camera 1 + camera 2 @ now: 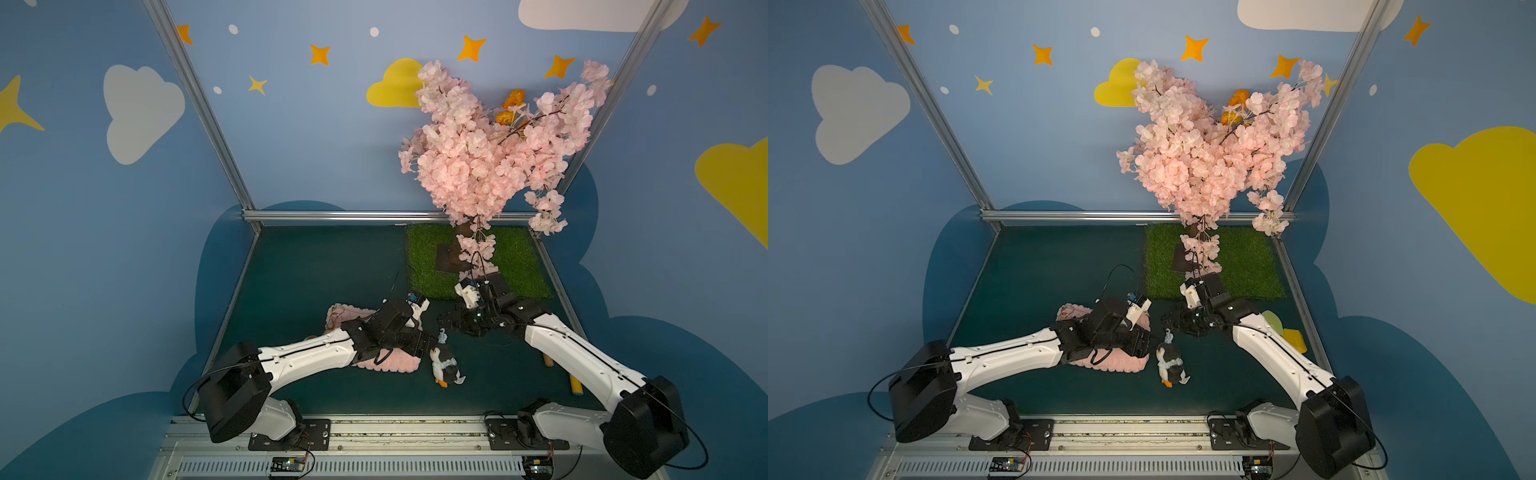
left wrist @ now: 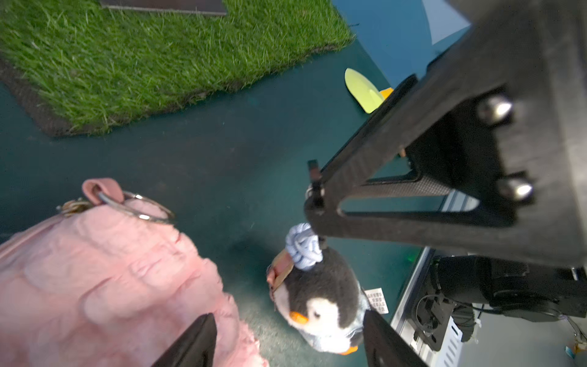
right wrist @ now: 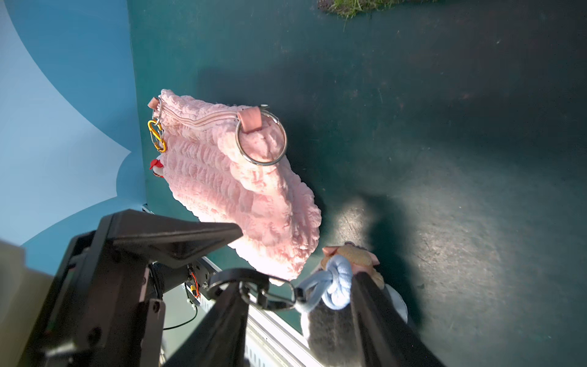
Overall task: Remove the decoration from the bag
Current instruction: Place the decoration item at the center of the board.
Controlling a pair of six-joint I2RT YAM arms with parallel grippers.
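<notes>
Penguin decoration [image 1: 445, 366] lies beside bag [image 3: 228, 178], its clasp [image 3: 270, 294] inside right end effector [image 3: 298, 305].

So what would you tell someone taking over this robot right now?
Left gripper: open, over the gap between the bag and the penguin charm.
Right gripper: jaws either side of the penguin's clasp and blue knot; grip unclear.
Done: penguin is off the bag's ring, beside the bag.
Left: yellow carabiner at the bag's other corner holds another small charm; possibly next.
</notes>
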